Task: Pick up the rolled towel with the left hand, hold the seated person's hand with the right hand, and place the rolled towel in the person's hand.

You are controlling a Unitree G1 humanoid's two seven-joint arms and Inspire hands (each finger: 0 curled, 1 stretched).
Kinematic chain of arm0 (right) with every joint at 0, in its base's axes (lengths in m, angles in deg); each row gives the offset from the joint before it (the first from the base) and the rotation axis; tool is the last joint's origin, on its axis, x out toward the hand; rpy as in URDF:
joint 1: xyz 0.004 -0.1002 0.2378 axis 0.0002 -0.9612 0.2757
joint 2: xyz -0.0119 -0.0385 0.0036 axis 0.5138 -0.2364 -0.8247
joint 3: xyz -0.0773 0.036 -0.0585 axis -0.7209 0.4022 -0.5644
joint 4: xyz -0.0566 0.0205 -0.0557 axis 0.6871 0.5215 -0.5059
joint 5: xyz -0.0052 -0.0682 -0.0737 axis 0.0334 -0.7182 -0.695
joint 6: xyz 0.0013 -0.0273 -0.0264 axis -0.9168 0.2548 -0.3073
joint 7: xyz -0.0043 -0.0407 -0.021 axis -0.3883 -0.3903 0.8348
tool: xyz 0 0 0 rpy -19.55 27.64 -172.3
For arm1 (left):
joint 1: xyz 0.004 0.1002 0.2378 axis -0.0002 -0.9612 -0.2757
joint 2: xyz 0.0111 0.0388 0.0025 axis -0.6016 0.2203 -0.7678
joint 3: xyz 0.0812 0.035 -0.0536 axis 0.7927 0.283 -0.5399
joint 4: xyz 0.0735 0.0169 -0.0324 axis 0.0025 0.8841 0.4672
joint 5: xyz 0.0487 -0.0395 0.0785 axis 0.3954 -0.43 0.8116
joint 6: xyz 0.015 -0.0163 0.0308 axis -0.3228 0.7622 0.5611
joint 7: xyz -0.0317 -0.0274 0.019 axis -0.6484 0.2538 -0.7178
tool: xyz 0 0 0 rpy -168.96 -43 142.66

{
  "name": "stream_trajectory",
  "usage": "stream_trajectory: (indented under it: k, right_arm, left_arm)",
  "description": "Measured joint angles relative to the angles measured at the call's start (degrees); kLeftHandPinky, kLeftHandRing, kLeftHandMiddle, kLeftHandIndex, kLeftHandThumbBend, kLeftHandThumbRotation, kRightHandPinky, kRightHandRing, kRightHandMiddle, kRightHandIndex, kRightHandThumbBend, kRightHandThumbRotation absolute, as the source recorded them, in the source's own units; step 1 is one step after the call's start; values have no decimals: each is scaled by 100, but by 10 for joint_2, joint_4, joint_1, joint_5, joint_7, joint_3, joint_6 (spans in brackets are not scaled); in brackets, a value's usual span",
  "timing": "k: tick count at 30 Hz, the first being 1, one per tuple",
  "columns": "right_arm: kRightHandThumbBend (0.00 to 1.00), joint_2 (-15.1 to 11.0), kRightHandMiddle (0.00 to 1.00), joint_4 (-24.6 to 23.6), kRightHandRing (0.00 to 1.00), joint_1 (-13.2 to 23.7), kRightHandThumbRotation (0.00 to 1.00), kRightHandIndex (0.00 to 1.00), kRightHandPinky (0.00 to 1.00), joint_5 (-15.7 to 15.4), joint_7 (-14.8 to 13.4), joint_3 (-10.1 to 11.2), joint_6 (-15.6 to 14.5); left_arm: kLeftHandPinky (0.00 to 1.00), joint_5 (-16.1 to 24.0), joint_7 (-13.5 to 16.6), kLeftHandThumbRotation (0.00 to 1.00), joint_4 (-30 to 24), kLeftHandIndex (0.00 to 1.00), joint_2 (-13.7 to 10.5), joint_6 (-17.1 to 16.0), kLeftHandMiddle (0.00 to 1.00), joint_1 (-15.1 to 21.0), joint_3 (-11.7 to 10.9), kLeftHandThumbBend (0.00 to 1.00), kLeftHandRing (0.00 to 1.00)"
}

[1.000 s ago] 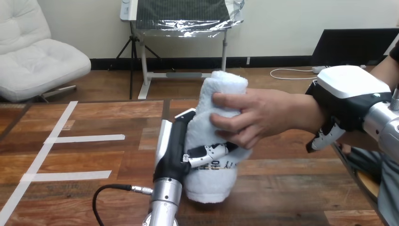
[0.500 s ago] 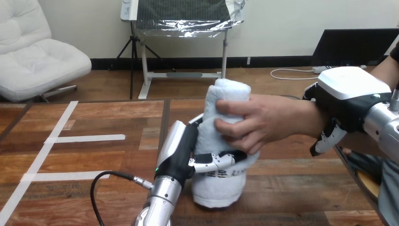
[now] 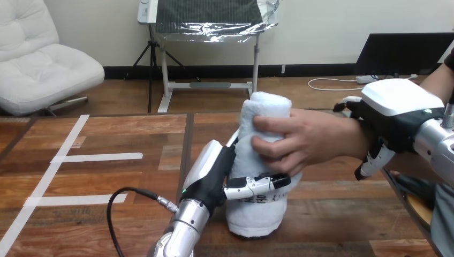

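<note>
The left hand (image 3: 213, 178) had swung rightward over the last second, its forearm now leaning, with fingers (image 3: 258, 184) curled round the lower part of the rolled towel (image 3: 251, 214). The towel had travelled with it, upright above the surface (image 3: 107, 134). The person's hand (image 3: 302, 140) wrapped its upper half throughout. The right hand (image 3: 397, 110) sat over the person's wrist; its grip I could not tell. The handover looked nearly done, with the left hand's release still pending.
</note>
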State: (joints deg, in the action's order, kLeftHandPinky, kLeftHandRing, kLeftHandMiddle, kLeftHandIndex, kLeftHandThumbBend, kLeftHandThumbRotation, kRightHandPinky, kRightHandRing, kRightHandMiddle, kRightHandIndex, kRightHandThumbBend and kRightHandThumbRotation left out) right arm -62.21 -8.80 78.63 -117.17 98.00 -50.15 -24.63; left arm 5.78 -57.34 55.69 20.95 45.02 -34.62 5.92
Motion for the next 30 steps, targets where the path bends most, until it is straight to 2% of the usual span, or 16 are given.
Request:
stream_trajectory:
  k: [30]
  right_arm:
    - [85, 0, 100, 9, 99, 0, 7, 92, 92, 2, -3, 0, 8]
  left_arm:
    - [100, 4, -20, 70, -11, 100, -5, 0, 100, 0, 15, 100, 100]
